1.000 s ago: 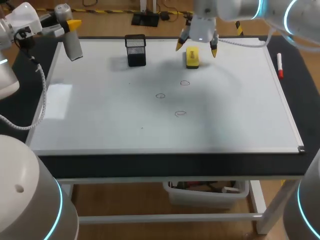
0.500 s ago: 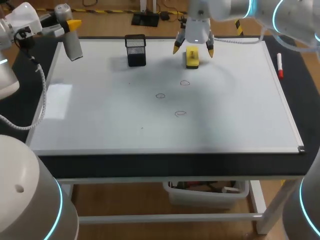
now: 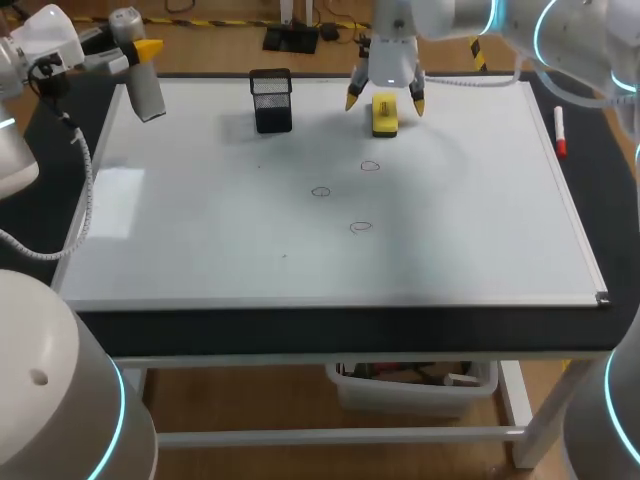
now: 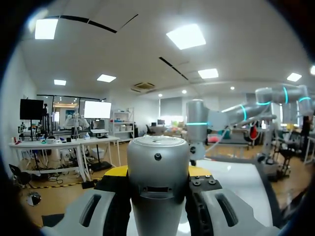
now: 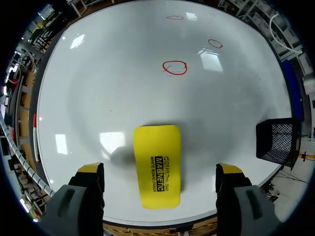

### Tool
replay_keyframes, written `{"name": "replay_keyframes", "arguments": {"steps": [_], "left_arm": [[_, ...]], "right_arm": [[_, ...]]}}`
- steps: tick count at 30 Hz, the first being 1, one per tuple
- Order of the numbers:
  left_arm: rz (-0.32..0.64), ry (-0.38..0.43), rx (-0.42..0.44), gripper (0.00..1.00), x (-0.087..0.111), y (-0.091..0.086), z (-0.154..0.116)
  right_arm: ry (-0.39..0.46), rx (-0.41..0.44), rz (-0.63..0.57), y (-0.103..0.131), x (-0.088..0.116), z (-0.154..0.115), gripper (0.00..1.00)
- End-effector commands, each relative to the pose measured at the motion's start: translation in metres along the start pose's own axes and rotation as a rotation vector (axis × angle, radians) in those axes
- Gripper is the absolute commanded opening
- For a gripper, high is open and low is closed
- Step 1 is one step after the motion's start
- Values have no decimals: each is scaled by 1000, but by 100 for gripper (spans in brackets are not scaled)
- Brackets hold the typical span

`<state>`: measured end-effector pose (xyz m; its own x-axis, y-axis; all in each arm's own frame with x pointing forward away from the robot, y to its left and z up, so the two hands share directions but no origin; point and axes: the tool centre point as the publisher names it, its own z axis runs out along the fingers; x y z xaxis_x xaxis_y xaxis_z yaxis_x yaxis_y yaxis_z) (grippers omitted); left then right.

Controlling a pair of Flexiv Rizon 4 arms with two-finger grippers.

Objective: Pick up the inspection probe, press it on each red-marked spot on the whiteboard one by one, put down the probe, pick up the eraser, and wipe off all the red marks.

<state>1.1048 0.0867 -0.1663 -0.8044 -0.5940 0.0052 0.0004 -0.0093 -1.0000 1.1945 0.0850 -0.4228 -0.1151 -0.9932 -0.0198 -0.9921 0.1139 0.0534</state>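
Yellow eraser [image 5: 157, 164] bears black print, perhaps two lines.

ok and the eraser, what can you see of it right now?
The eraser is a bright yellow rectangular block with rounded corners, plastic by the look, with black print on its top face. It lies flat on the whiteboard near the far edge, beside the black mesh holder but apart from it, and casts a soft shadow. The right hand hangs over it, open, one finger off each long side, neither touching. Only the board touches it.
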Motion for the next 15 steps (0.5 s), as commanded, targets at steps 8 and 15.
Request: {"name": "replay_keyframes", "arguments": {"steps": [8, 15], "left_arm": [[2, -2, 4, 0, 0, 0, 1], [2, -2, 4, 0, 0, 0, 1]], "right_arm": [[8, -24, -4, 2, 3, 2, 0], [10, -20, 6, 4, 9, -3, 0]]}}
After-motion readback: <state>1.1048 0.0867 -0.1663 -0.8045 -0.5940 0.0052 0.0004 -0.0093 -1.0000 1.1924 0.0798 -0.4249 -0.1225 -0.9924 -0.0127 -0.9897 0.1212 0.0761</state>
